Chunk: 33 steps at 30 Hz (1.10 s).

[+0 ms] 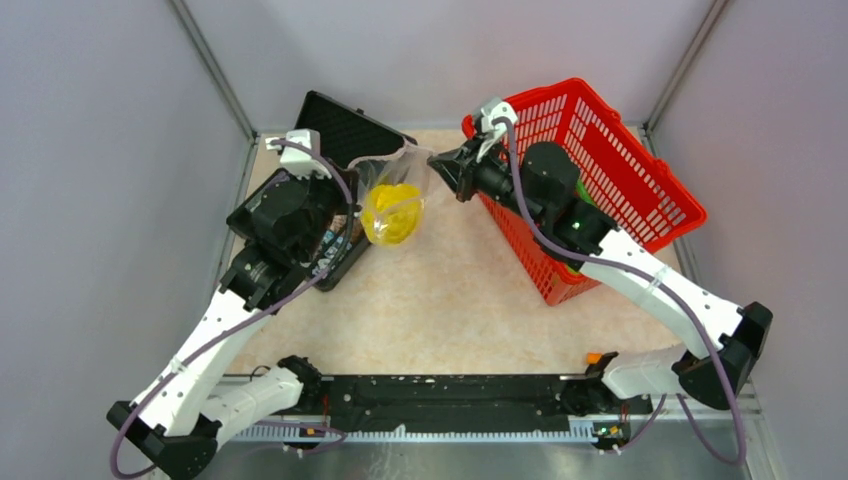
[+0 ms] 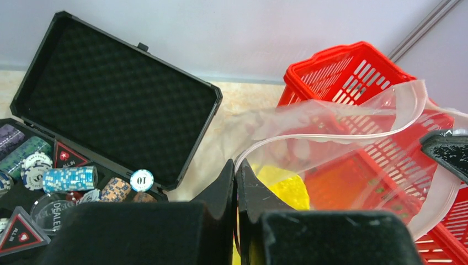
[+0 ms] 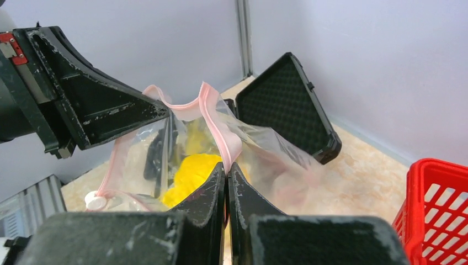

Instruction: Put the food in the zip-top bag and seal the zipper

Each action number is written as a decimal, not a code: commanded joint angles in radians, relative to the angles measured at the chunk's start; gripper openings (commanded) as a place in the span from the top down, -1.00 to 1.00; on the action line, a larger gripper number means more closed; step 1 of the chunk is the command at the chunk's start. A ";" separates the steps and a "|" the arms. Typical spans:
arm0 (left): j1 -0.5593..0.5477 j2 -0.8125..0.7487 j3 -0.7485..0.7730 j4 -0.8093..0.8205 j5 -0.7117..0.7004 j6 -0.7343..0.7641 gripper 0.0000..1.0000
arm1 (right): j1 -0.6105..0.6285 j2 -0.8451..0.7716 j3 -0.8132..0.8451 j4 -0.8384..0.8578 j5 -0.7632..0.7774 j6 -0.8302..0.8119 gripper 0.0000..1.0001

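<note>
You have two end effectors on one zip-top bag. Your left end effector is clamped tight on the bag's mouth edge, and your right end effector is pinched closed on the opposite side, at the pink zipper. The bag hangs between them above the table, mouth gaping, with one yellow leafy bunch inside. One red basket sits to your right. One open black case holding poker chips sits to your left.

Bag between case and basket
</note>
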 commanded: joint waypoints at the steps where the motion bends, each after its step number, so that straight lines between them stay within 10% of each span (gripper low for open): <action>1: 0.003 0.042 -0.009 -0.009 0.028 -0.003 1.00 | 0.012 0.055 0.050 0.025 0.062 -0.017 1.00; 21: 0.005 0.014 0.136 -0.174 0.323 -0.082 1.00 | -0.079 0.051 -0.073 -0.218 0.101 0.182 0.99; 27: 0.003 0.029 -0.019 -0.126 0.254 -0.174 1.00 | -0.094 0.035 -0.073 -0.272 0.055 0.158 0.03; 33: 0.003 0.042 -0.095 -0.049 0.285 -0.212 1.00 | -0.118 -0.057 -0.018 -0.330 0.068 0.103 -0.38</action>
